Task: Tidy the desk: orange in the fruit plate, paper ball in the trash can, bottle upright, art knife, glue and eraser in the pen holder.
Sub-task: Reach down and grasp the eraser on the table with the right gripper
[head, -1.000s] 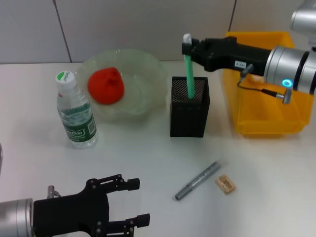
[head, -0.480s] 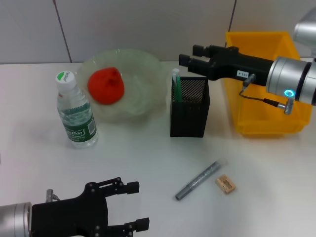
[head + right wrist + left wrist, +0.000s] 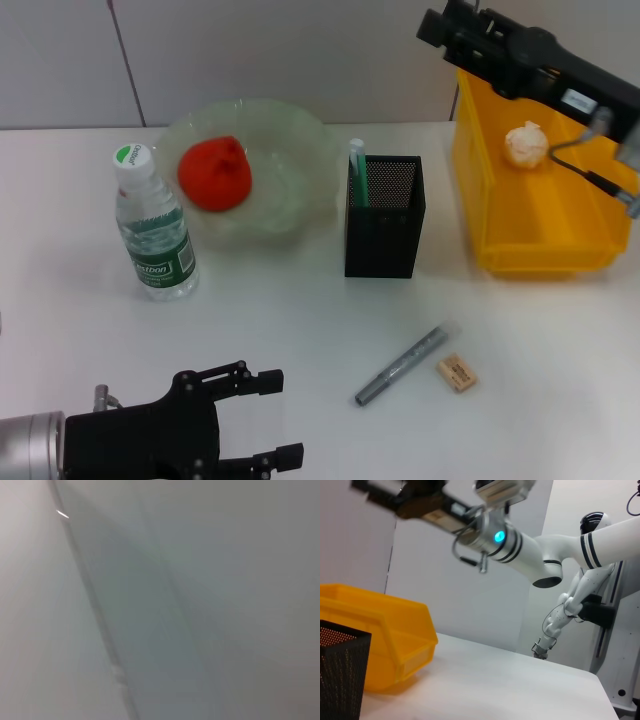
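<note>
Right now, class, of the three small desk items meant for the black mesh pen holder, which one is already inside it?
The slim translucent green glue stick stands in the holder; the grey knife and tan eraser lie on the desk.

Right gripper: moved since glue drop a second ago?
Yes. The right gripper has risen and pulled back, from above the pen holder to over the trash can's back corner.

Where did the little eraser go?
In the head view the eraser lies on the white desk toward the robot's right, just beside the grey art knife and nearer the robot than the pen holder.
</note>
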